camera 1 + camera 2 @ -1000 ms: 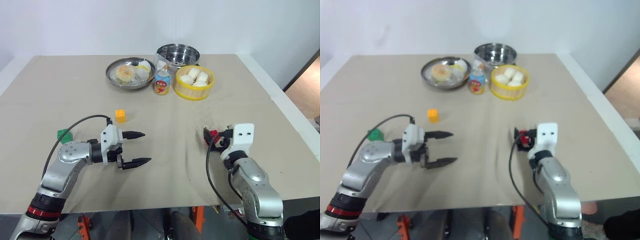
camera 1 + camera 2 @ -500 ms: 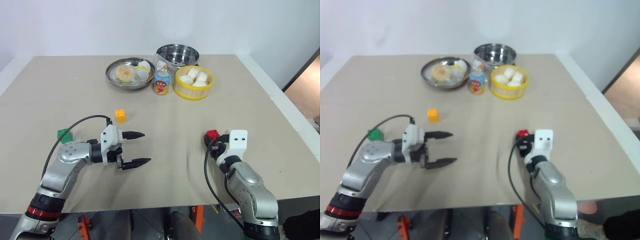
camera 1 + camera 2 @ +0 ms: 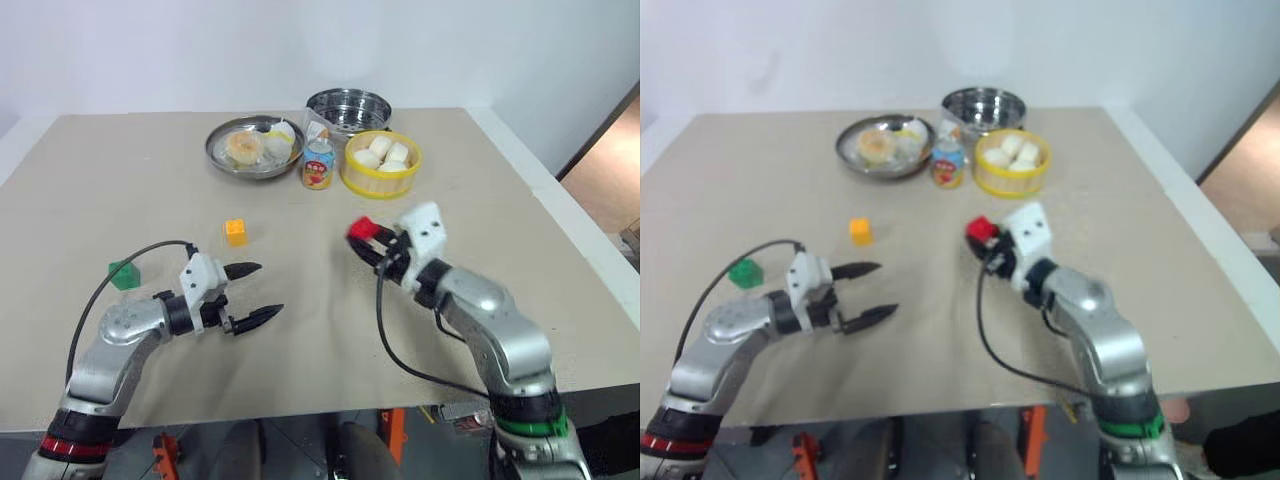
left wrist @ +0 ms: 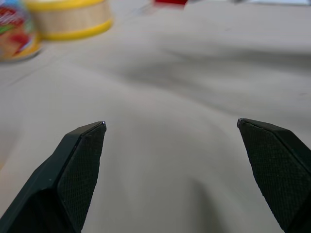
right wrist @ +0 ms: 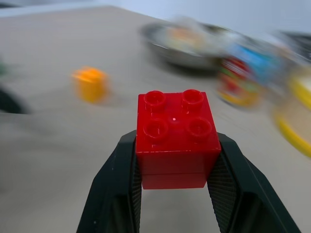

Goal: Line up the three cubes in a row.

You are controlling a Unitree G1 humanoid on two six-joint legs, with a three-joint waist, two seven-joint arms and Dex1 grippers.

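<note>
The right gripper (image 5: 175, 194) clamps the red cube (image 5: 176, 138) studs-up, off the table; best set it down level beside the yellow-orange cube (image 3: 235, 231), leaving room for the green cube (image 3: 124, 274). The left gripper (image 3: 256, 293) hangs spread, empty.

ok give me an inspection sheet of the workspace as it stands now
surface: table under a beige cloth, slightly rumpled.
job's things: red cube held off the cloth; yellow-orange cube and green cube lie apart, no row yet.
clutter: steel plate of food, can, steel bowl, yellow basket of white buns.
grippers: left end effector open, empty; right end effector shut on the red cube.
cables: black cable on the right arm.
surroundings: white wall behind.
</note>
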